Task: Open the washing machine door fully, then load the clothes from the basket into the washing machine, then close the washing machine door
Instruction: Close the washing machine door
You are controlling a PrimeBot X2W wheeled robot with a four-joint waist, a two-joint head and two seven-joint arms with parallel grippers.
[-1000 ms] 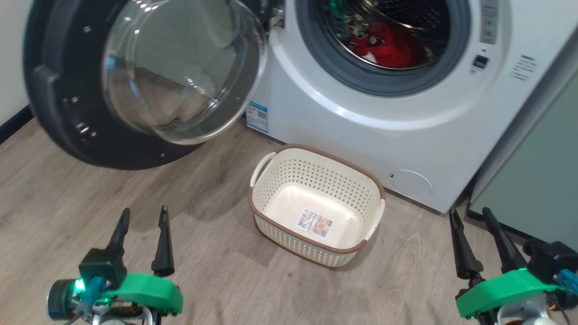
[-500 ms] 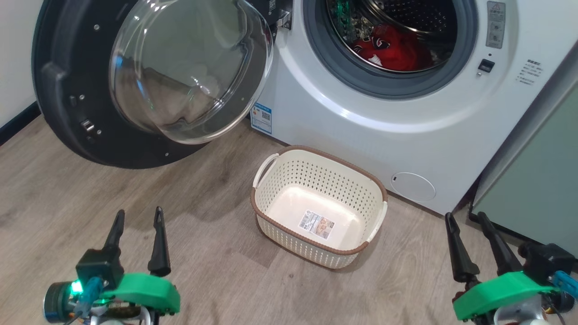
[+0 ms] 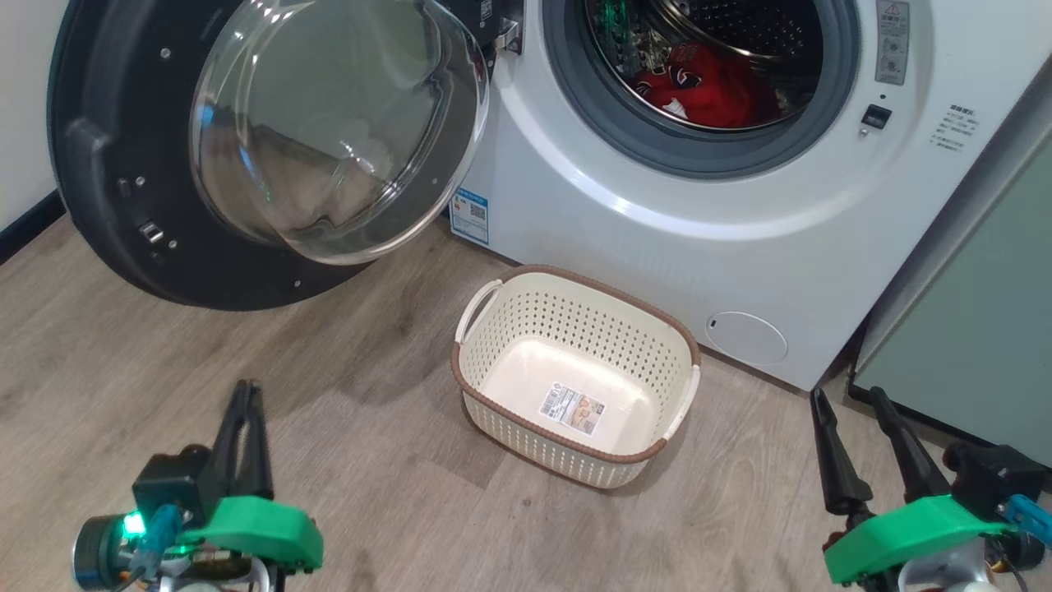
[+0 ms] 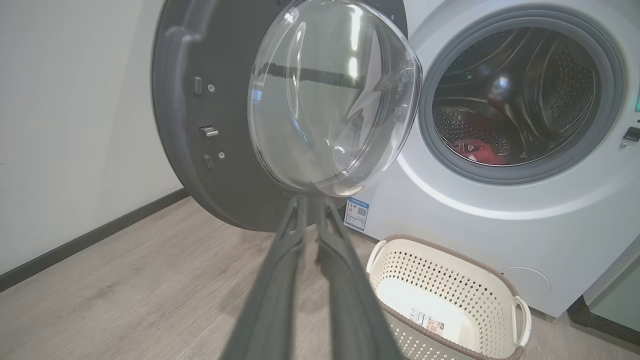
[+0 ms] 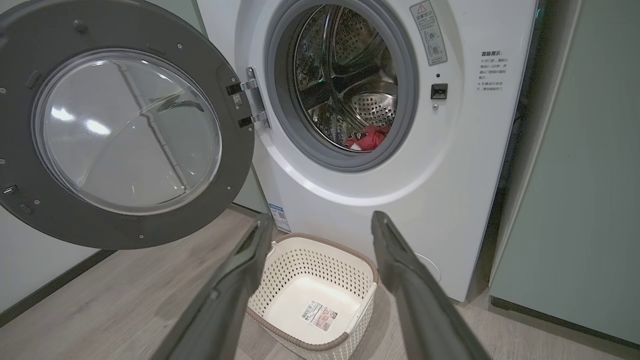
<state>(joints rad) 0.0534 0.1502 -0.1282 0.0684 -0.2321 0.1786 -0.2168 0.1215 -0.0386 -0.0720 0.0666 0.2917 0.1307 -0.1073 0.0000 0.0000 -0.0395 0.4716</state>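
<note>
Left gripper point(image 3: 248, 388), seen from the head at the lower left, has its two dark fingers drawn together at the tips and holds nothing; it hangs above the wooden floor point(image 3: 370, 444), well apart from the basket point(image 3: 567, 272). At the lower right, the right gripper point(image 3: 846, 396) has its fingers spread apart and is also empty, near the pale green cabinet point(image 3: 978, 329). The basket stands upright on the floor just in front of the washing machine point(image 3: 625, 238), with a label on its bottom. The washing machine door point(image 3: 107, 214) is swung wide to the left, its clear glass bowl facing out. The red clothes point(image 3: 707, 82) lie inside the drum. From the left wrist, the left gripper point(image 4: 312, 201) shows only a thin sliver between its fingers, which point toward the lower edge of the open door point(image 4: 230, 190); the basket point(image 4: 435, 246) sits to the lower right, and a patch of the clothes point(image 4: 475, 150) shows low in the drum. From the right wrist, the right gripper point(image 5: 322, 218) stands wide open with the basket point(image 5: 320, 237) framed between its fingers below the drum opening, the clothes point(image 5: 367, 139) rest at the bottom of the drum, the door point(image 5: 235, 150) hangs open on its hinge at the left, and the cabinet point(image 5: 575, 175) stands just beside the machine on the right.
</note>
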